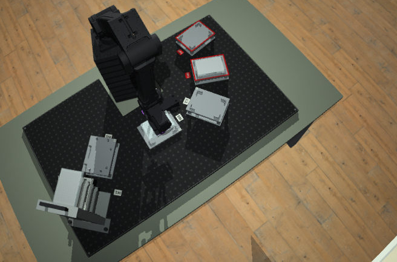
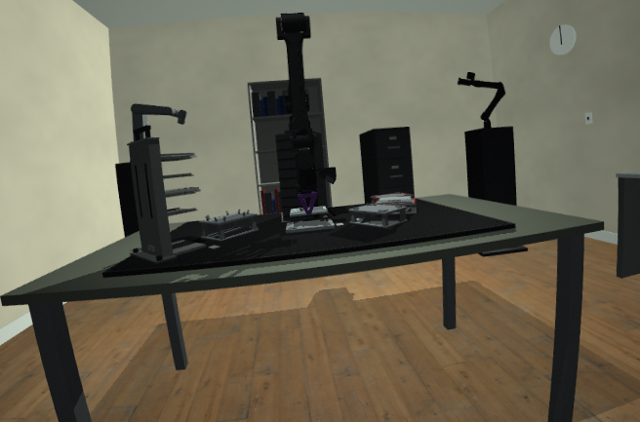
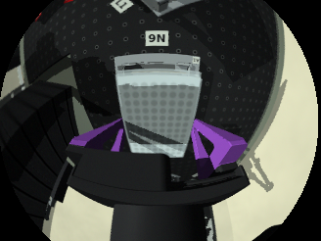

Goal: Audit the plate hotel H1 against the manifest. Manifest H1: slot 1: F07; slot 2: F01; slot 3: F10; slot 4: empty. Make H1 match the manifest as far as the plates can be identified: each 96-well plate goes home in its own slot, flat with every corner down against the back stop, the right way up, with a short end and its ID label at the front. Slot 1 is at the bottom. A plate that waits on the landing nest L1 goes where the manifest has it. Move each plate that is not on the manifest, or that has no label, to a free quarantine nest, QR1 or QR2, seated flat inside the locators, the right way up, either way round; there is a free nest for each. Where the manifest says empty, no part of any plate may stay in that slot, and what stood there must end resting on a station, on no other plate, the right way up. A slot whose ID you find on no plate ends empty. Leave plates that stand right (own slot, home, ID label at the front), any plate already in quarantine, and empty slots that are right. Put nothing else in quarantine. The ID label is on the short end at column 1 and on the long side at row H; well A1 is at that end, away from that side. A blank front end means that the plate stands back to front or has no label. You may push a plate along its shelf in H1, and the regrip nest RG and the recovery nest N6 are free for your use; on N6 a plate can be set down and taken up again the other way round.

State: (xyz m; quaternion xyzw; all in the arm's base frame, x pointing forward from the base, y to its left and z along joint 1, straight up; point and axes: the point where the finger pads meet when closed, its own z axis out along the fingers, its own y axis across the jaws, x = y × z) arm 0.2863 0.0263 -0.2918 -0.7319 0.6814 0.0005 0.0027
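Note:
My gripper (image 1: 153, 122) (image 2: 308, 207) (image 3: 158, 120) is shut on a pale, clear 96-well plate (image 1: 147, 129) (image 2: 296, 211) (image 3: 158, 100), its purple fingers against the two long sides. The plate is level, a little above the recovery nest N6 (image 1: 152, 144) (image 2: 309, 226) (image 3: 157, 60). Its ID label cannot be read. The hotel H1 (image 1: 101, 204) (image 2: 149, 195) has a white plate (image 1: 68, 185) on its top shelf; another shelf edge lower down looks thick, perhaps with a plate. No ID there is legible. One red-rimmed quarantine nest (image 1: 194, 77) holds a white plate (image 1: 210, 66).
The other red-rimmed quarantine nest (image 1: 195, 36) shows no plate. The landing nest L1 (image 1: 207, 105) (image 2: 377, 209) beside N6 is bare. The regrip nest RG (image 1: 100, 156) (image 2: 227, 219) with upright pins stands between N6 and H1, also bare.

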